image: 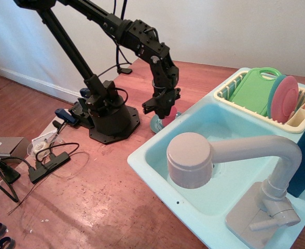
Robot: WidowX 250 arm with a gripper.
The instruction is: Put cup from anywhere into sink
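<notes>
The small pink cup (168,116) stands on a teal saucer (156,126) on the wooden tabletop, just outside the far left corner of the light turquoise sink (142,155). My black gripper (163,108) reaches down onto the cup. Its fingers sit close together at the cup's left side and hide its upper part. The gripper looks shut on the cup, which is still low on the saucer. The sink's basin (230,135) lies to the right, and the big grey-beige faucet (194,158) hangs over its near side.
A cream-yellow dish rack (230,96) at the sink's back right holds a green board (253,91) and a flat pink plate (285,98). The arm's black base (108,116) stands to the left. Cables and a black box (49,161) lie on the tabletop at the left.
</notes>
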